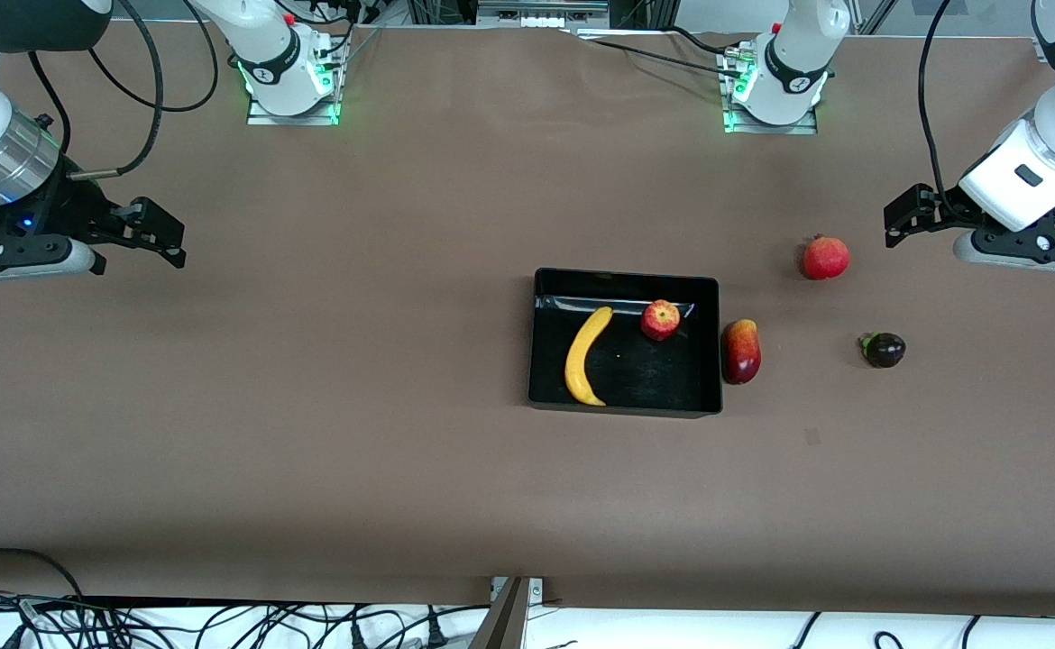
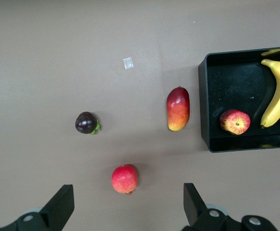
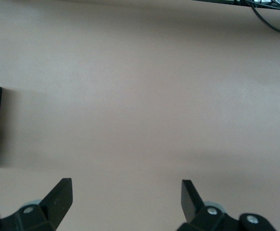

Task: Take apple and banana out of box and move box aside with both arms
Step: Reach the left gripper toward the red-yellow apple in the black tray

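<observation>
1. Box (image 1: 541, 342) mid-counter (image 1: 311, 433); banana (image 1: 584, 356) and apple (image 1: 661, 319) lie inside.
2. Mango (image 1: 741, 351) is just off the box wall at 3 o'clock; pomegranate (image 1: 825, 258) at 2 o'clock of the box, mangosteen (image 1: 885, 350) farther out at 3 o'clock.
3. Left hand (image 1: 897, 221) released, over bare counter near the pomegranate.
4. Right hand (image 1: 162, 239) released, waiting at its own end
</observation>
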Robot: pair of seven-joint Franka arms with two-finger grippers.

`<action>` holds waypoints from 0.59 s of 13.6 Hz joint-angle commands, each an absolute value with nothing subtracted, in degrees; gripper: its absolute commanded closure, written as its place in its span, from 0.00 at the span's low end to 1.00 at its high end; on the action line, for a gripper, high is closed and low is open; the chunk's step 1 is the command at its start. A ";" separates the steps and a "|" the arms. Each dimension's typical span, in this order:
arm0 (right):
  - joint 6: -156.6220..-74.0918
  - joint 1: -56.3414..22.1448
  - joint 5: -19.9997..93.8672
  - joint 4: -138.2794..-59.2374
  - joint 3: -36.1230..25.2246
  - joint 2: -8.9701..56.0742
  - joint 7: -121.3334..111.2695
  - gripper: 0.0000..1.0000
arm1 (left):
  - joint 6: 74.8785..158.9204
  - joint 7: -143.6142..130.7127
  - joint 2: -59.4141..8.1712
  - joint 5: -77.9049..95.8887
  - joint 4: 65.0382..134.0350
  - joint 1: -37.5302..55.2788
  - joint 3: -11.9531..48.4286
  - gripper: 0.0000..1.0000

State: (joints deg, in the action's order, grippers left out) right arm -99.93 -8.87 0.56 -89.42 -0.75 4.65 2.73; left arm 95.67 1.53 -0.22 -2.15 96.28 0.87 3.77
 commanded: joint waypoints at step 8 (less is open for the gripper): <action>-100.90 -9.05 1.05 -88.68 -0.70 4.92 3.34 0.00 | 85.19 -2.46 -2.45 -2.55 95.19 2.20 4.74 0.00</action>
State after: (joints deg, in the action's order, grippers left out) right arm -100.71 -8.87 0.56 -89.42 -0.74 4.65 2.73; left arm 88.96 -0.69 -0.62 -2.14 96.29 1.30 3.74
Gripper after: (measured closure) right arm 0.000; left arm 0.000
